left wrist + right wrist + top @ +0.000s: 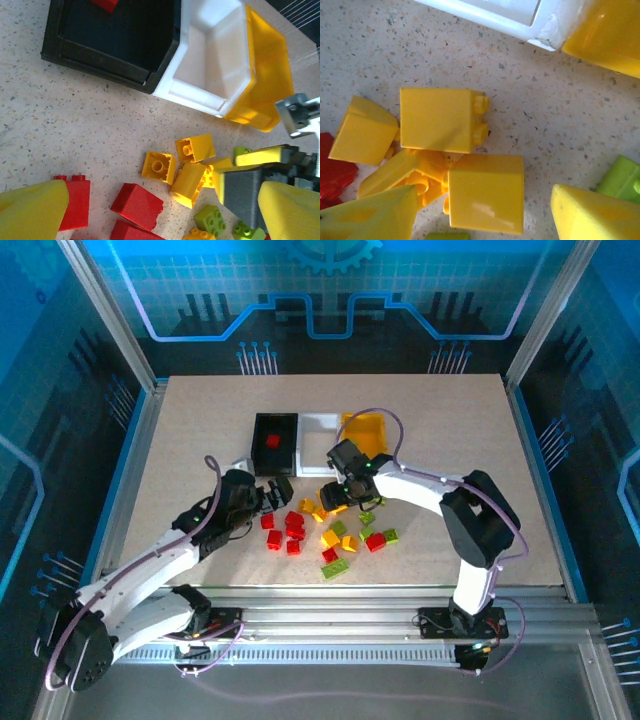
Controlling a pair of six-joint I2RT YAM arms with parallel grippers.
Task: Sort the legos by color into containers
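Hovering over yellow legos, right gripper spread wide; left gripper seemingly spread too

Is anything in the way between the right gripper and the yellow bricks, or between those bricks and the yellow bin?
Nothing visible does. The right gripper hangs open over a yellow brick, straddling it. From there to the yellow bin lies bare table; the white bin has its corner just beside that path.
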